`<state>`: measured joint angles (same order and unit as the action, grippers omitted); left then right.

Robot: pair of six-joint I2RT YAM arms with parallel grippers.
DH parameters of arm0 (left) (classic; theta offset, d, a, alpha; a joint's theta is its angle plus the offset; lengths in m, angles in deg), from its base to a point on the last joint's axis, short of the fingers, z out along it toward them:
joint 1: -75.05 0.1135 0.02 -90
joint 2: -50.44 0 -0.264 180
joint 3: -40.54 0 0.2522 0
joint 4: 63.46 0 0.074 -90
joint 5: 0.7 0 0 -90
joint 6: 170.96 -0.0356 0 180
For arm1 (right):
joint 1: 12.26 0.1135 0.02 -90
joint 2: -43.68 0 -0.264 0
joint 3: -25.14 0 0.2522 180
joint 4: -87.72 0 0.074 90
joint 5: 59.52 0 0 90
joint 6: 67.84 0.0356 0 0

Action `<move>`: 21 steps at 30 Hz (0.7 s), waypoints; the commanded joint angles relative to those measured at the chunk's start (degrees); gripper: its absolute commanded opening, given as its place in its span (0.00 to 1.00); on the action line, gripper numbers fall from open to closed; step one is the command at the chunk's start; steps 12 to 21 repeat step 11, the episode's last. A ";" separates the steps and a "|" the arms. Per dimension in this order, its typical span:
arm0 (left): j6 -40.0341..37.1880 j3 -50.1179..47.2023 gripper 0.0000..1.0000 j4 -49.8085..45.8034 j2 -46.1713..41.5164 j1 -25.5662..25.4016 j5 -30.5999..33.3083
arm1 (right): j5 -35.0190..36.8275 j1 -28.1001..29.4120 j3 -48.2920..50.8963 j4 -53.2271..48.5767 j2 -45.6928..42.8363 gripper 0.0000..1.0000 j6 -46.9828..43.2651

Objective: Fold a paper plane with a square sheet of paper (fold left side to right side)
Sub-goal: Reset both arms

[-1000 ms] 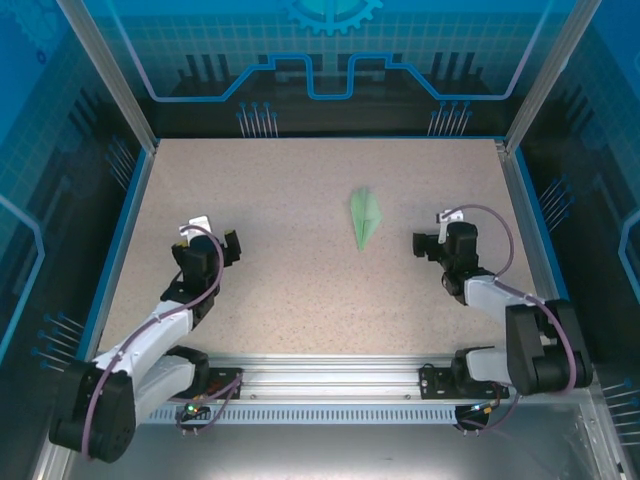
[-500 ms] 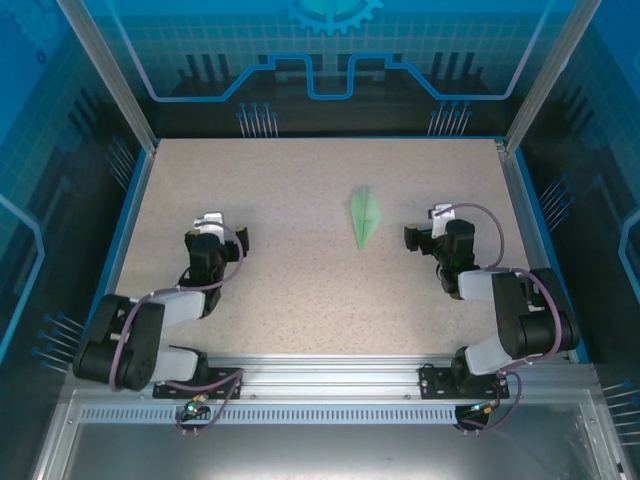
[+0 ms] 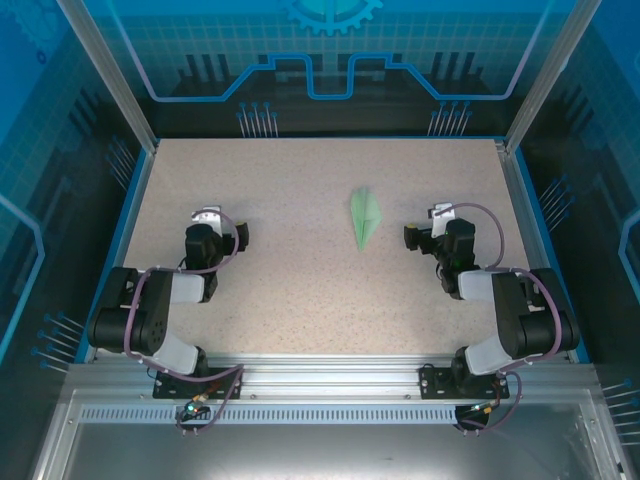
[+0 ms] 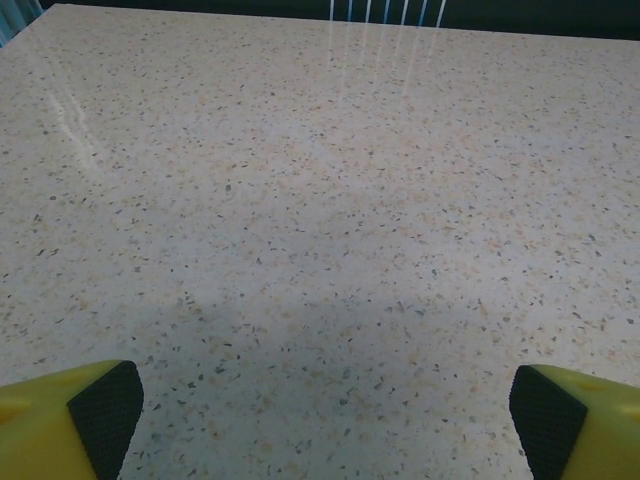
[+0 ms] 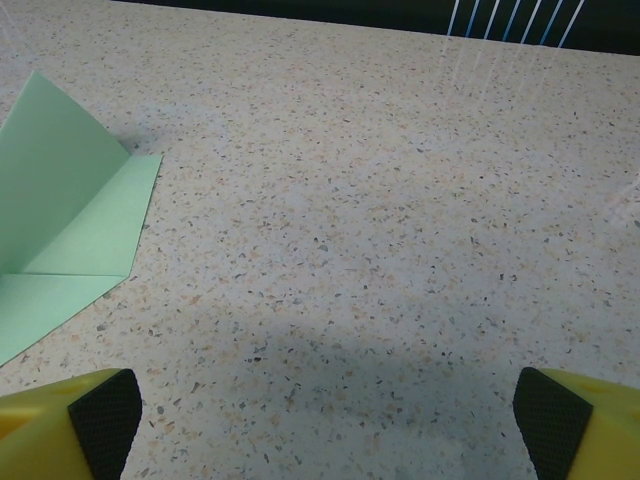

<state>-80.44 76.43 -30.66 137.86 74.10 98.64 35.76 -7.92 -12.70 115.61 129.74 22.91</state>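
The thin, light paper plane (image 3: 364, 218) looks easy to crush, best pinched at its middle ridge; both pairs of jaws are open, empty.

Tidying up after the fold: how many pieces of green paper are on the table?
1: the paper plane lies on the table, right of centre, its tip toward the near edge. Nothing seems to hide another.

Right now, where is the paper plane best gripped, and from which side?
Probably the raised flap of the paper plane: it stands off the table, so a finger can pass under it. Come from its right side with the open right gripper, which is nearest.
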 commanded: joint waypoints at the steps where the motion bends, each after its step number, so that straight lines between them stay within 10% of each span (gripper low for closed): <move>1: 0.42 1.18 0.98 -0.33 -0.51 0.42 -2.91 | -0.80 -0.93 -0.23 2.10 0.07 0.99 -0.88; 21: 0.10 1.39 0.98 -0.62 -0.48 0.42 -3.68 | -1.44 -0.74 -0.43 1.83 0.07 1.00 -1.28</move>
